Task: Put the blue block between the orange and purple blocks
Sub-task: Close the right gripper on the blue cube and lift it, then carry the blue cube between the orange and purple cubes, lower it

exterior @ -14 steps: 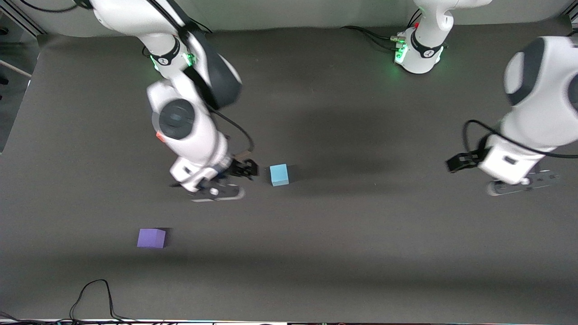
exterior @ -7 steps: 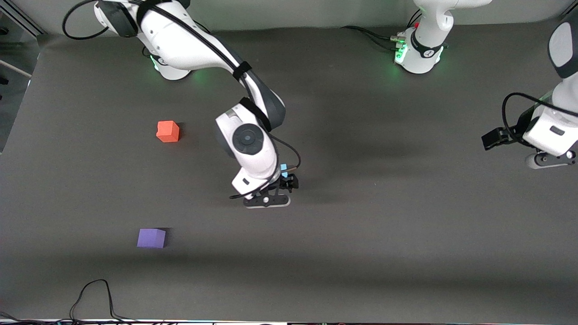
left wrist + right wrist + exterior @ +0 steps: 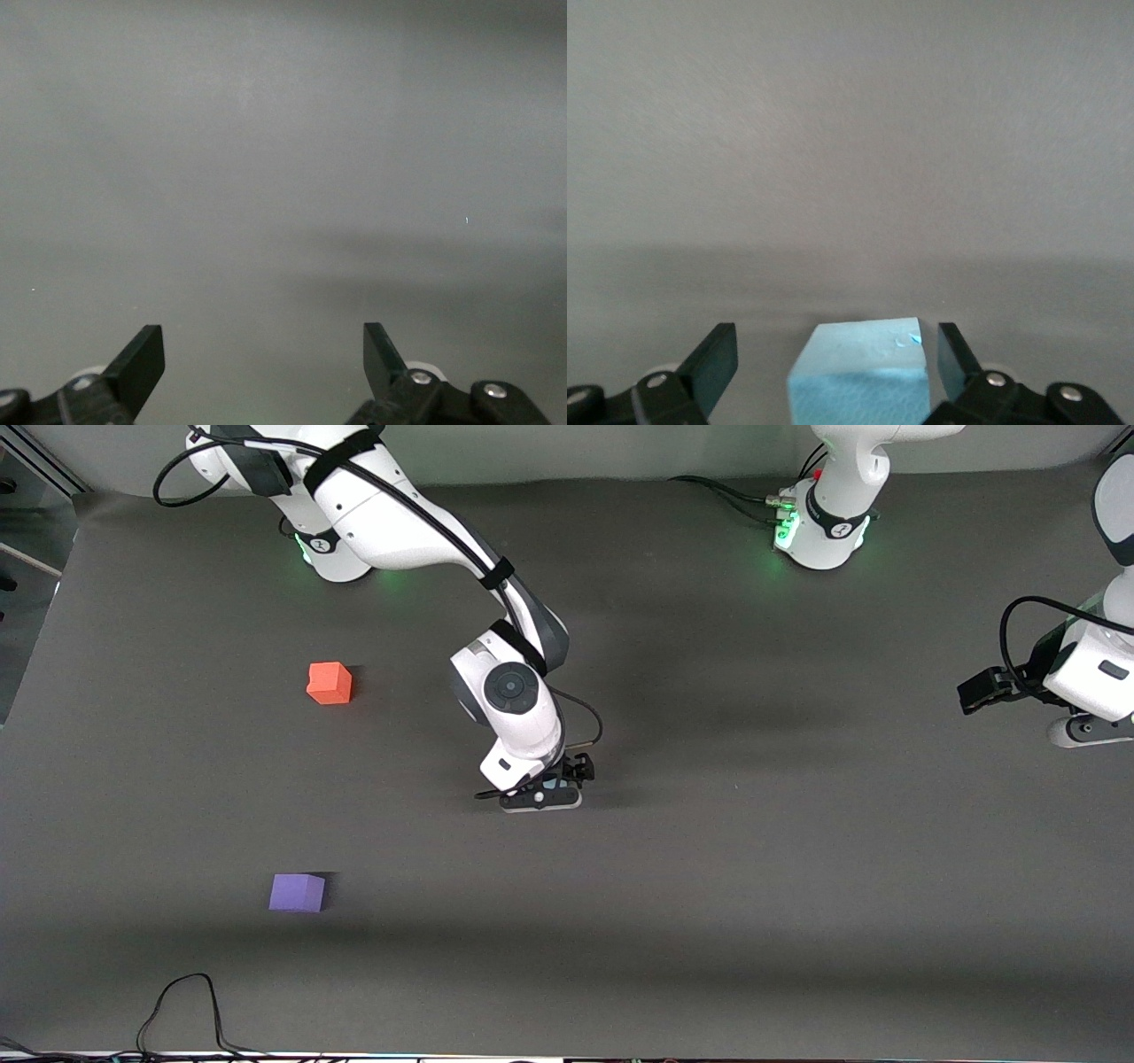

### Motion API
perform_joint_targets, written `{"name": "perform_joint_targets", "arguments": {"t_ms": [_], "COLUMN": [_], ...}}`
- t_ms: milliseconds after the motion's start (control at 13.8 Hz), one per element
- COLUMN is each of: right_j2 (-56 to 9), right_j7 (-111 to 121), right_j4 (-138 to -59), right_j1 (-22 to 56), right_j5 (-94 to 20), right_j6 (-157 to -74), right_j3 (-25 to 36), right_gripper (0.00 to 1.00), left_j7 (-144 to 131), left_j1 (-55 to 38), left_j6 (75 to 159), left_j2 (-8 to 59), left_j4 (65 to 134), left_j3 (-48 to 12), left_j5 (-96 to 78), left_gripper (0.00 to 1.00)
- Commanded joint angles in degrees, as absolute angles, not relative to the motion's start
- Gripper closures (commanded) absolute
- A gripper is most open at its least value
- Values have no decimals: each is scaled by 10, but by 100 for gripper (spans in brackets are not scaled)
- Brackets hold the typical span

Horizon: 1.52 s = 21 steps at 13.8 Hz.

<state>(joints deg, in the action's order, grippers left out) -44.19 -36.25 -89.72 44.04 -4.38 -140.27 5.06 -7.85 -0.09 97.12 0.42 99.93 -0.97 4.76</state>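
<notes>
My right gripper (image 3: pixel 829 354) is low over the blue block (image 3: pixel 864 372), fingers apart with the block in the gap between them. In the right wrist view the block sits off-centre in that gap, close beside one finger (image 3: pixel 950 351) and well clear of the other; I cannot tell whether it touches the near one. The block is a cube, so no long axis governs the grasp; one face lies roughly parallel to the near finger. In the front view my right gripper (image 3: pixel 542 790) hides the block almost entirely.

The block rests on the table, well apart from the orange block (image 3: pixel 330 683) and the purple block (image 3: pixel 297 892), toward the left arm's end of the table from both. The right arm is far nearer to it.

My left gripper (image 3: pixel 264 359) waits with fingers apart over bare table.

Against half a second ago, my right gripper has shifted slightly and now covers the block more fully; the left arm has drawn slightly away.
</notes>
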Motion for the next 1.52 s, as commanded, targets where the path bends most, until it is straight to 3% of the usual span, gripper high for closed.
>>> {"name": "perform_joint_targets", "arguments": {"t_ms": [0,217,650,1083,1300,1444], "right_j2": [-419,-413,-402,-273,-230,-203], "right_j7": [-374,-375,-390,-239,-185,-100], "right_j4": [-940,-962,-968,-966,-991,-1047], "right_j1": [452,453,453,339,288,247], "right_j5": [-51,-51,-52,-52,-52,-69], "right_j6": [-1424,-1424,-1418,-1244,-1212,-1234], "right_j3": [62,62,61,65,101,136], "right_gripper": [5,34,53,53,53,53], "left_j7": [-63,-62,-63,-64,-70,-70], "left_j1": [-1,0,-2,-3,-2,-2], "left_j6": [956,947,938,933,933,933], "left_j2": [-2,-2,-2,-2,-1,-3], "left_j4": [990,987,985,978,978,978], "left_j3": [-11,-11,-16,-21,-26,-28], "left_j5": [42,40,40,40,40,39], "left_gripper": [0,0,0,0,0,0]}}
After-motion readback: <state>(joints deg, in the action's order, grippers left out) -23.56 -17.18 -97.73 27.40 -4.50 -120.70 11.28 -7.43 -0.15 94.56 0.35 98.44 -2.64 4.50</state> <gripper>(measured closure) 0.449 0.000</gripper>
